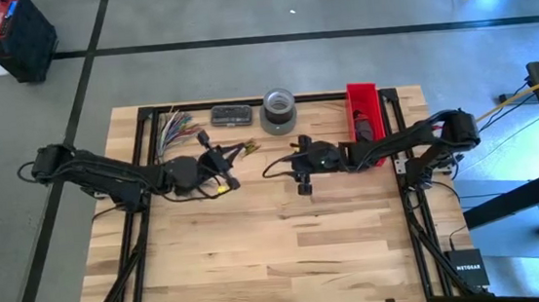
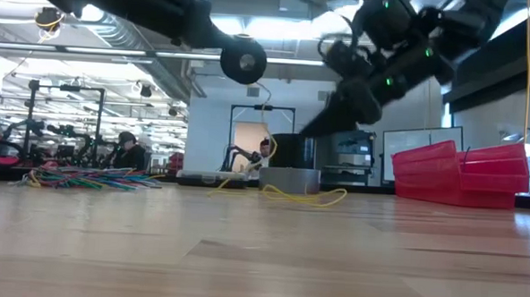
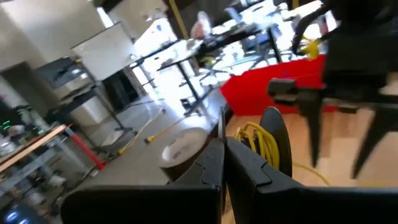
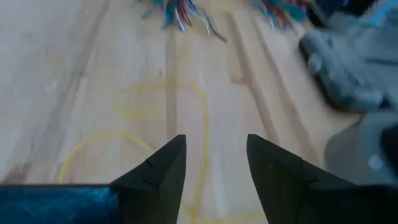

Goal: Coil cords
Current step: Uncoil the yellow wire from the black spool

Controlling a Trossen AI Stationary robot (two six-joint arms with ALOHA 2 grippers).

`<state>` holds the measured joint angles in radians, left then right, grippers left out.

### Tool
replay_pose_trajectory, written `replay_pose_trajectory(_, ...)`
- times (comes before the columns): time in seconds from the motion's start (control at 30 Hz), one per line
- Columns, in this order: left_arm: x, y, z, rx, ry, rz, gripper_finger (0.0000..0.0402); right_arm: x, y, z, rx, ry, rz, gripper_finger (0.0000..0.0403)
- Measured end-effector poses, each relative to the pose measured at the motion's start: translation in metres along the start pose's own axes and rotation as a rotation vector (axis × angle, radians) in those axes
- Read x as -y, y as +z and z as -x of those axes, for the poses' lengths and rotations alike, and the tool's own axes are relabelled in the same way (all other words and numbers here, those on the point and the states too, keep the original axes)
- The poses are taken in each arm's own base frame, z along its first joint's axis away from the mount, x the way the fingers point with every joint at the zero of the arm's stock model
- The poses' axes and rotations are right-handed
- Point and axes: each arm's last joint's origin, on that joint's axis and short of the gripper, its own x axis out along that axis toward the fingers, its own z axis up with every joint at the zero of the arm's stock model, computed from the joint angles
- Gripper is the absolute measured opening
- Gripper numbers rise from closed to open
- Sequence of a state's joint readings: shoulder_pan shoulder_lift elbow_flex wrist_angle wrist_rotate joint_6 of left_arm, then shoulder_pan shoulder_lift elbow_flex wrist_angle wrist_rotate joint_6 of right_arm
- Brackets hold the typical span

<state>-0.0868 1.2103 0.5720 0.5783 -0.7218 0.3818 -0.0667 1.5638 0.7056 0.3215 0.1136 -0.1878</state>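
Your left gripper [image 3: 224, 163] pinches the round black-and-yellow cord coil [image 3: 266, 144]; right gripper [image 4: 211, 163] hangs wide, empty (loose yellow tail [image 4: 200, 124] may snag).

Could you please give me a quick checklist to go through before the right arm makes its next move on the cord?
1. Right gripper fingers open and empty: ok.
2. Yellow cord within view below the right gripper: ok.
3. Yellow cord coiled: not ok, it lies in loose loops on the table.
4. Left gripper fingers shut: ok; whether they pinch the cord: cannot tell.
5. Round black bundle off the table: ok.
6. Cord free of the grey tape roll: cannot tell.
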Motion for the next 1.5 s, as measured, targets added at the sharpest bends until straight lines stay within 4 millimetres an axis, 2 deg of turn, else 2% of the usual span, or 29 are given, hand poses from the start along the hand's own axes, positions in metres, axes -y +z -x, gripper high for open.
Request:
replay_pose_trajectory(0.13,0.001,-0.003,-0.001,0.019,-0.069,-0.012,0.0,0.001,-0.015,-0.005,-0.023,-0.012,-0.059,0.0175)
replay_pose_trajectory(0.27,0.003,-0.003,-0.001,0.03,-0.111,-0.039,0.0,0.003,-0.014,-0.007,-0.014,-0.077,-0.067,0.0175)
replay_pose_trajectory(0.43,0.004,-0.009,-0.003,-0.012,-0.119,-0.092,0.0,0.002,-0.014,-0.007,-0.008,-0.038,-0.07,0.0175)
replay_pose_trajectory(0.57,0.007,-0.014,-0.007,-0.03,-0.116,-0.107,0.0,0.012,-0.007,-0.006,0.067,-0.064,-0.11,0.0175)
replay_pose_trajectory(0.83,0.008,-0.027,-0.018,-0.087,-0.098,-0.125,0.0,0.029,0.001,-0.005,0.199,0.053,-0.254,0.0175)
replay_pose_trajectory(1.0,0.008,-0.026,-0.018,-0.081,-0.097,-0.115,0.0,0.027,0.001,-0.007,0.216,0.087,-0.311,0.0175)
replay_pose_trajectory(1.2,0.007,-0.023,-0.018,-0.062,-0.089,-0.103,0.0,0.026,-0.008,-0.023,0.236,0.056,-0.414,0.0175)
replay_pose_trajectory(1.37,0.008,-0.024,-0.018,-0.063,-0.091,-0.104,0.0,0.024,-0.012,-0.029,0.242,0.056,-0.414,0.0173)
replay_pose_trajectory(1.5,0.008,-0.023,-0.018,-0.06,-0.089,-0.099,0.0,0.025,-0.012,-0.029,0.25,0.039,-0.381,0.0147)
